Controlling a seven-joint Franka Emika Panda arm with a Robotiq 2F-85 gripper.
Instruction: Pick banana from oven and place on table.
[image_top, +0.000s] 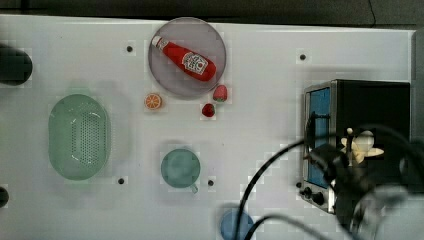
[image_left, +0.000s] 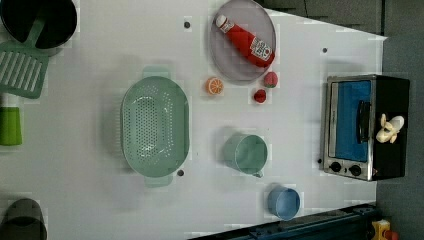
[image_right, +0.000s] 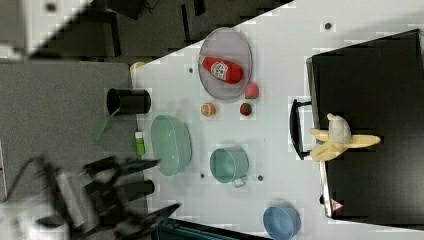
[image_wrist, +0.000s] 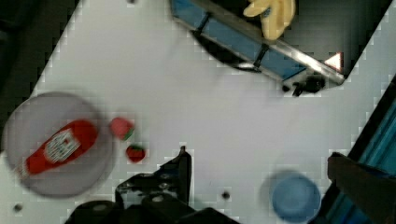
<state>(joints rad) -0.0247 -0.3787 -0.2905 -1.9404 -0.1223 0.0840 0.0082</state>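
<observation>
The banana (image_left: 389, 128) lies on the black top of the oven (image_left: 390, 95), just behind its closed door, at the left view's right. The gripper (image_wrist: 182, 161) stands wide open, high above the white desk (image_top: 260, 125).

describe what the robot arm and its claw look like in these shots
The arm is blurred in the top view: dark, with a pale grey rounded segment, and thick black cables looping off it over the table. In the right view it shows black and light grey parts. In the wrist view the claw is black, angular, hard-edged, with small bolt heads on its mount.
</observation>
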